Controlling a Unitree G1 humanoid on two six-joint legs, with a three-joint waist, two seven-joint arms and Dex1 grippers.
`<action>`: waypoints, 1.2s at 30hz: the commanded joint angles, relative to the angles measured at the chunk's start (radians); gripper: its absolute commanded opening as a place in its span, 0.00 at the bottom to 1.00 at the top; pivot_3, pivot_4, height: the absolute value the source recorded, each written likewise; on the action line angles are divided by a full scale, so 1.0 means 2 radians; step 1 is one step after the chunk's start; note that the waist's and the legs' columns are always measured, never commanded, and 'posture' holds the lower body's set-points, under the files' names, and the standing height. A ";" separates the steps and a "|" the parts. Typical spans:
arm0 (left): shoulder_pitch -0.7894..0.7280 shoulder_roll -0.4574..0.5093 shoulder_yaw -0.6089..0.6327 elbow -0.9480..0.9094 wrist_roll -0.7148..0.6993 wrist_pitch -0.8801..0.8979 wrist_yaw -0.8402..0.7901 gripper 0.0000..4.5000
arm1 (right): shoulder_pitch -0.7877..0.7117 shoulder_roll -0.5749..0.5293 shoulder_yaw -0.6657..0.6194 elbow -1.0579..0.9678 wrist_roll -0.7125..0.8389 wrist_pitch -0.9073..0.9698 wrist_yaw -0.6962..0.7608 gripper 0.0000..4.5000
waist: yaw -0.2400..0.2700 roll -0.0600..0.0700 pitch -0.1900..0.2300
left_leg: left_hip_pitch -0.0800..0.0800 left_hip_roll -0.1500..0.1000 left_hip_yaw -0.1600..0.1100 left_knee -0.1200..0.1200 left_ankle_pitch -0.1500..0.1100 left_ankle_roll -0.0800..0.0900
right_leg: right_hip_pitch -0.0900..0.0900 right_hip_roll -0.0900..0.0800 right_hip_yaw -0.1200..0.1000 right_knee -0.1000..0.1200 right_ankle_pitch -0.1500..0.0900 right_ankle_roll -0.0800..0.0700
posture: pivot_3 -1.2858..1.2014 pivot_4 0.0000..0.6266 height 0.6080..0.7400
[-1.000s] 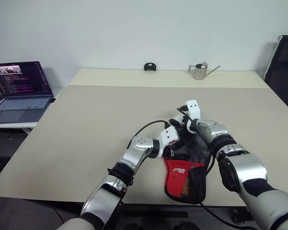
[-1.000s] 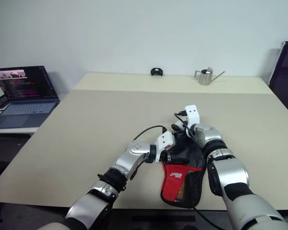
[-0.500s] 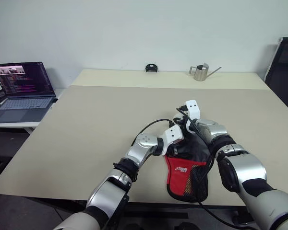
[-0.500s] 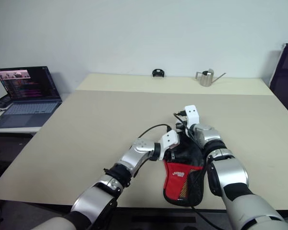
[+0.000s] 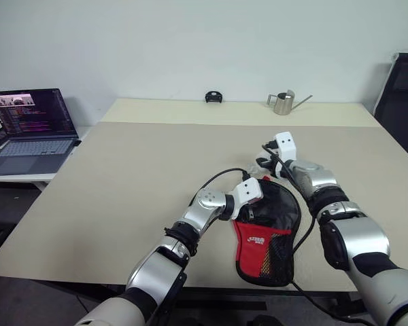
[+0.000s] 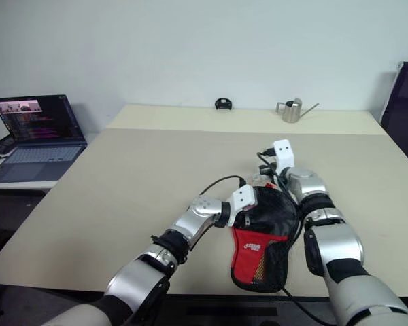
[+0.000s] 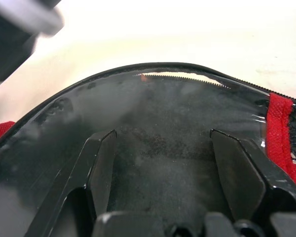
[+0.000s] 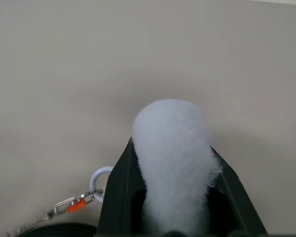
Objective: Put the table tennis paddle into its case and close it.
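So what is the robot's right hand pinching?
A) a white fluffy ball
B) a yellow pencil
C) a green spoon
A: the right gripper is shut on a white fluffy ball, which sticks up between its two black fingers.

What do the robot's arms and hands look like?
The arms are shiny silver metal with black joints, like armour. Each wrist carries a white box: the one by the left hand has small dark dots, the one by the right hand has two dark dots. Black cables loop from both wrists. The fingers are flat black plastic blades.
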 commanded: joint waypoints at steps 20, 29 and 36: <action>0.032 0.014 -0.032 0.054 0.040 0.010 -0.014 0.74 | 0.305 -0.157 -0.063 -0.515 0.060 0.269 0.017 0.11 | 0.000 0.000 -0.003 | 0.001 0.001 0.000 -0.002 0.000 0.000 | 0.001 0.000 0.000 -0.001 0.000 0.000 | 0.52 0.24 1.00; 0.025 0.005 -0.033 0.068 0.043 0.002 -0.013 0.74 | 0.468 -0.224 -0.128 -0.796 0.181 0.470 0.072 0.11 | 0.010 -0.001 -0.003 | 0.001 0.000 -0.001 -0.003 0.000 0.000 | 0.001 0.001 -0.001 -0.002 0.000 0.000 | 0.52 0.24 1.00; 0.021 0.001 -0.032 0.076 0.045 -0.003 -0.013 0.74 | 0.574 -0.248 -0.158 -0.929 0.268 0.537 0.113 0.11 | 0.013 -0.002 -0.003 | 0.001 0.000 -0.001 -0.004 0.000 0.000 | 0.002 0.001 -0.001 -0.003 0.000 0.000 | 0.52 0.24 1.00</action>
